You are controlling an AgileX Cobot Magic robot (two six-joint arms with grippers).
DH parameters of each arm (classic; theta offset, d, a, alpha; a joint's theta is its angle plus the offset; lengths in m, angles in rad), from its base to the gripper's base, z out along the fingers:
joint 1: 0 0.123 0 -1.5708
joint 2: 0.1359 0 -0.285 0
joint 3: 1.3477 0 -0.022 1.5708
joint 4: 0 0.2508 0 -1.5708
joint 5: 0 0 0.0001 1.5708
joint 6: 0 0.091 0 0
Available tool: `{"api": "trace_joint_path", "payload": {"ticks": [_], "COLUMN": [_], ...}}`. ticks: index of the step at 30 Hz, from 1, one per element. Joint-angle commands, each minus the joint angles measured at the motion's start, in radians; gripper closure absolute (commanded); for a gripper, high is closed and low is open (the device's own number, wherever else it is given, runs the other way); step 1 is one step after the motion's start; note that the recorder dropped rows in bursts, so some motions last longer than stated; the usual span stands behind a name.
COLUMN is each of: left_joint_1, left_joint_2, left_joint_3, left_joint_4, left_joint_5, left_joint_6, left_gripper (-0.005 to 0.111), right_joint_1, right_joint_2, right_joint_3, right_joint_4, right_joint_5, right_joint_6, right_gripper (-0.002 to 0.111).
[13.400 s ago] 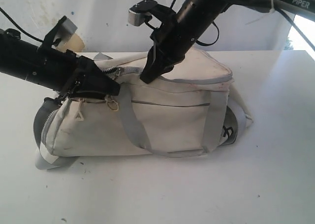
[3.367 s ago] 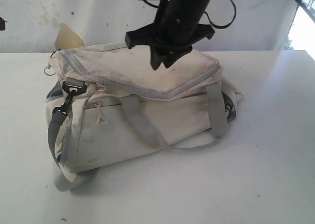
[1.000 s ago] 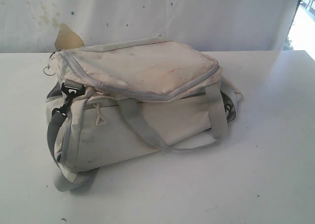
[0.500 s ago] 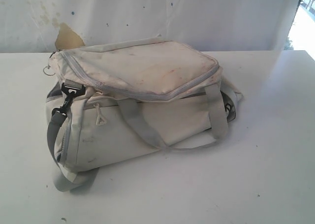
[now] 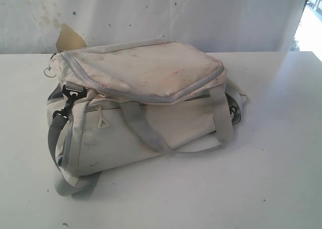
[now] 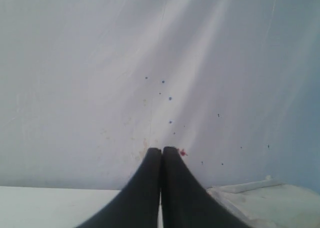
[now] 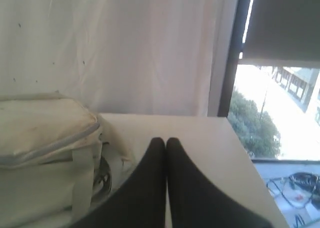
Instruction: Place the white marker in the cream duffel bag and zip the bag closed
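The cream duffel bag (image 5: 151,108) lies alone on the white table (image 5: 271,178) in the exterior view. Its long axis runs from about 8 o'clock to 2 o'clock. The end with the black clip (image 5: 71,94) and the grey shoulder strap (image 5: 54,138) is towards the camera at 8 o'clock. The grey zipper (image 5: 173,95) round the top flap looks drawn shut along all of its visible run. A small ring (image 5: 48,72) hangs at the 10 o'clock corner, though whether that is the zip pull is too small to tell.

The white marker is nowhere in sight, on the table or in either hand. With the flap closed, it is most likely inside the bag.

Neither arm shows in the exterior view. The left hand (image 6: 161,152) has its black fingers pressed together on nothing and faces the spotted white backdrop (image 6: 150,62), with only a pale sliver at the edge of its view. The right hand (image 7: 166,141) is likewise pressed together and empty, and the handle end of the bag shows just beside it. The right arm therefore seems the nearer, with the bag lying roughly towards 9 o'clock from it across the table.

The task looks finished. Any checking touch would fall most easily to the right arm, at the bag's 2 o'clock end.
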Motion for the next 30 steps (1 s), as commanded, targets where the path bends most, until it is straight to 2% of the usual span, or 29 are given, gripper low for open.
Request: {"api": "trace_joint_path", "payload": {"ticks": [1, 3, 7, 12, 17, 21, 24, 30], "left_joint_1": [-0.003, -0.003, -0.003, -0.003, -0.003, -0.003, -0.005, -0.005], "left_joint_2": [0.0, 0.0, 0.0, 0.0, 0.0, 0.0, 0.0, 0.0], "left_joint_3": [0.163, 0.232, 0.368, 0.493, 0.606, 0.69, 0.69, 0.69], "left_joint_4": [0.02, 0.034, 0.052, 0.054, 0.054, 0.054, 0.054, 0.05], "left_joint_5": [-0.247, -0.361, -0.537, -0.649, -0.666, -0.731, -0.619, -0.617], "left_joint_6": [0.002, 0.002, 0.002, 0.004, 0.004, 0.004, 0.004, 0.001], "left_gripper": [0.107, 0.107, 0.107, 0.107, 0.107, 0.107, 0.107, 0.107], "right_joint_1": [-0.006, -0.006, -0.006, -0.006, -0.006, -0.006, -0.006, -0.006], "right_joint_2": [-0.003, -0.003, -0.003, -0.003, -0.003, -0.003, -0.003, -0.003], "right_joint_3": [0.135, 0.192, 0.276, 0.393, 0.519, 0.519, 0.519, 0.519], "right_joint_4": [-0.041, -0.041, -0.041, -0.039, -0.039, -0.039, -0.039, -0.026], "right_joint_5": [-0.318, -0.395, -0.417, -0.486, -0.659, -0.532, -0.507, -0.504], "right_joint_6": [-0.002, -0.002, -0.002, -0.002, -0.002, -0.005, -0.002, -0.002], "right_gripper": [0.108, 0.108, 0.108, 0.108, 0.108, 0.108, 0.108, 0.108]}}
